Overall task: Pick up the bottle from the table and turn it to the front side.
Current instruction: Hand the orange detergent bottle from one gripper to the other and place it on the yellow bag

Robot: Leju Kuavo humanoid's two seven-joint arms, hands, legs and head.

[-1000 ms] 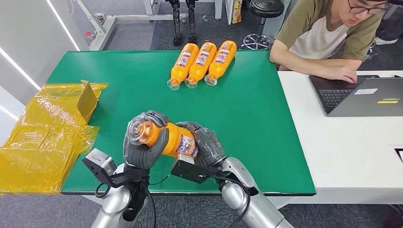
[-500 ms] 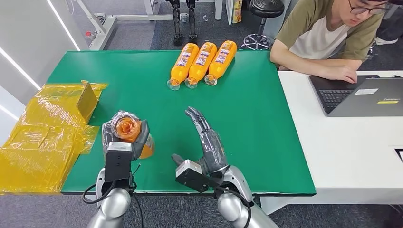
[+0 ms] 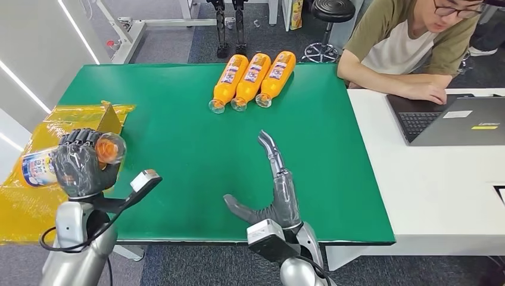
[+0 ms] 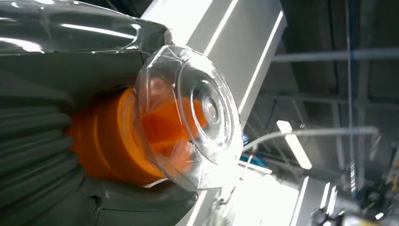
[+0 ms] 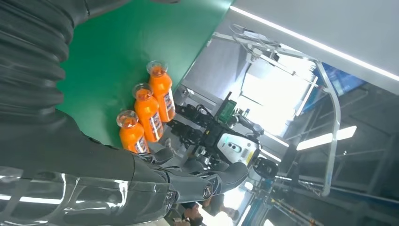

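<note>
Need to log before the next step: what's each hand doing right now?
Left hand: holding the orange bottle, over the table's left edge.
Right hand: open, fingers spread, holding nothing, above the green table.

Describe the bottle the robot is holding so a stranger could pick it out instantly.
Start at the green table and go to its left edge, above the yellow plastic wrap. There the left robot hand grips an orange bottle lying sideways in the air, clear cap toward the table. The other three orange bottles lie side by side at the far edge.
</note>
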